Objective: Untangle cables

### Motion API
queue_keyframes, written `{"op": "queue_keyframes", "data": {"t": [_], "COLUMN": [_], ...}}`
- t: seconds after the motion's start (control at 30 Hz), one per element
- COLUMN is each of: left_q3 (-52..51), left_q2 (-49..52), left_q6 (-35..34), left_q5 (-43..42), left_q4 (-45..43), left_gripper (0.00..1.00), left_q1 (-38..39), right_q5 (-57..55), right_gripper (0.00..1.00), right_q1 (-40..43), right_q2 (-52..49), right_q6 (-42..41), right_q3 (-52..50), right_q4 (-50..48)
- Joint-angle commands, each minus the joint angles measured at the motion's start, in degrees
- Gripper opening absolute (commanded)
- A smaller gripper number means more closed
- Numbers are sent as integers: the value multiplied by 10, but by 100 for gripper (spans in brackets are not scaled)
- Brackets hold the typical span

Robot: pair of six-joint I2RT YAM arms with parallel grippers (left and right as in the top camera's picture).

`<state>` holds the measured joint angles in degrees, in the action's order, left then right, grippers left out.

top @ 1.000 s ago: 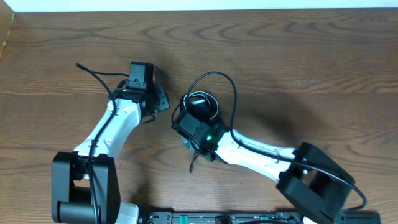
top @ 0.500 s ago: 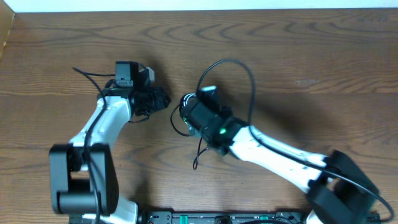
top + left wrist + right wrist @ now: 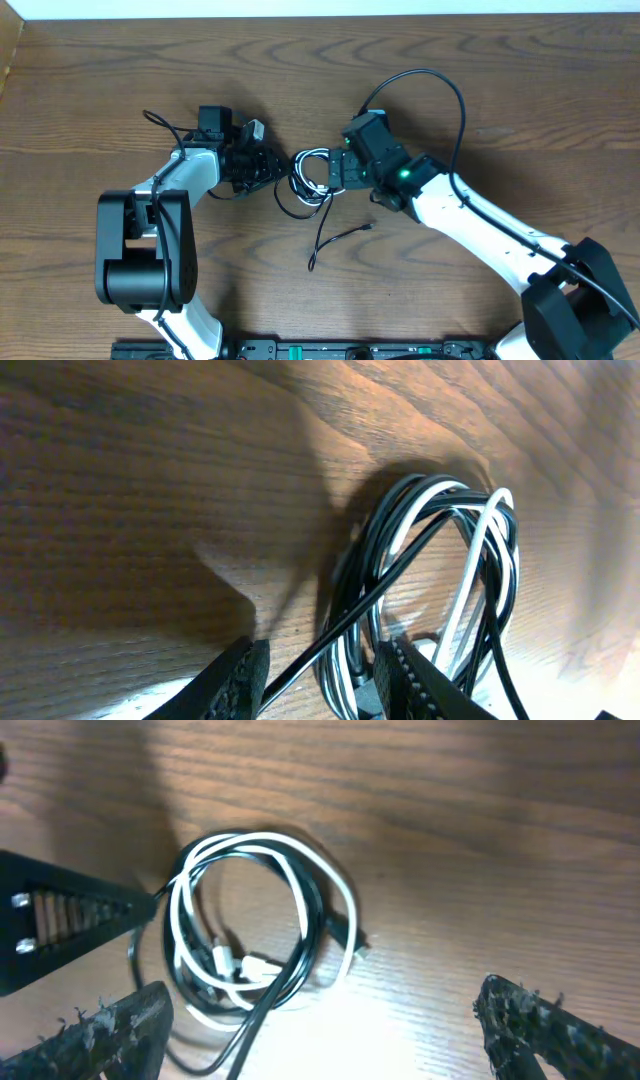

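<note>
Overhead, the cables (image 3: 312,172) sit bunched in a small, roundish coil of black and white loops on the tabletop (image 3: 520,80), directly between the left arm (image 3: 185,180) and the right arm (image 3: 460,205). One loose black tail (image 3: 318,245) trails away from the coil toward the robot's side. From the left wrist camera, the left fingers (image 3: 235,678) stand narrowly apart and a single black strand (image 3: 330,650) runs slantwise through the gap between them and back into the coil, which lies just ahead; they do not look closed on it. From the right wrist camera, the right fingers (image 3: 110,1035) are spread wide and hold nothing. The coil lies ahead of them and off-centre, nearer the finger on the picture's left, and clear of both tips. The left fingers are therefore the nearer pair and are already lined up on a strand. The likely next move is for them to close on it, while the right fingers must shift sideways to centre on the loops before pulling the other way.
</note>
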<state>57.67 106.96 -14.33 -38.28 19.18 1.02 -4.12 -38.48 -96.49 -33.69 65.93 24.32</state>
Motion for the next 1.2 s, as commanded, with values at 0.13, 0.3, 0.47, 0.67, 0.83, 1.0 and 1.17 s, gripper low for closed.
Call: {"op": "queue_keyframes", "data": {"t": [0.13,0.3,0.47,0.67,0.83,1.0,1.17], "left_q3": [-1,-1,-2,-2,-2,-2,-2], "left_q2": [2,2,2,2,2,2,-11], "left_q6": [8,32,38,49,48,36,18], "left_q5": [-34,-31,-31,13,19,19,34], "left_q4": [1,1,4,12,56,114,170], "left_gripper": [41,42,42,34,8,7,7], "left_q1": [1,6,17,45,74,106,133], "right_q5": [51,22,23,21,22,46,155], "right_gripper": [93,95,95,99,99,99,99], "right_q1": [0,-3,-5,-6,4,17,26], "right_q2": [-3,-3,-3,-3,-3,-3,-3], "right_q6": [-14,-40,-40,-39,-28,12,116], "right_q3": [-4,-24,-32,-42,-60,-66,-66], "right_q4": [3,-2,-2,14,15,52,53]}}
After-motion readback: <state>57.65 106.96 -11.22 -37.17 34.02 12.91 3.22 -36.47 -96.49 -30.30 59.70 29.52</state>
